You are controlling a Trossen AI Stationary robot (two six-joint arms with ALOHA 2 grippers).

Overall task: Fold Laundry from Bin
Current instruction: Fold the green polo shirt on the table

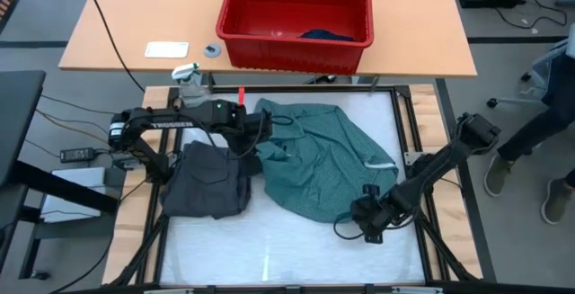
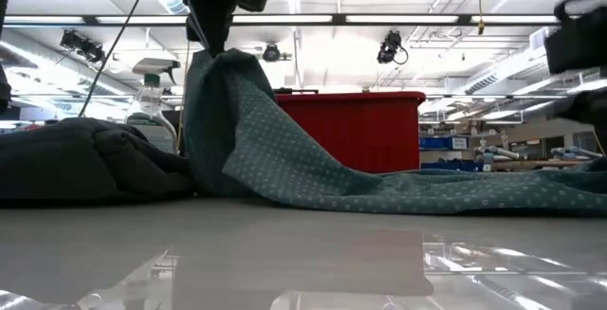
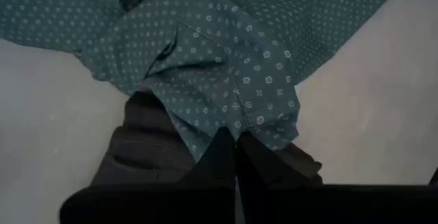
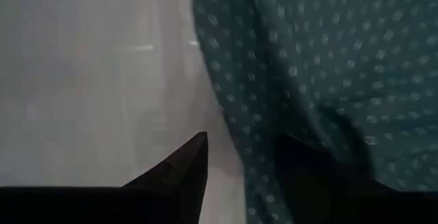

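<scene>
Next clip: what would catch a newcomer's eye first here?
The teal-green dotted T-shirt sprawls across the middle of the white work surface, one edge pinched and lifted into a peak by the left hand. The right hand sits open at the shirt's opposite edge, one finger on the cloth. Behind, the red bin stands on the wooden table, and a dark grey piece lies beside the shirt.
</scene>
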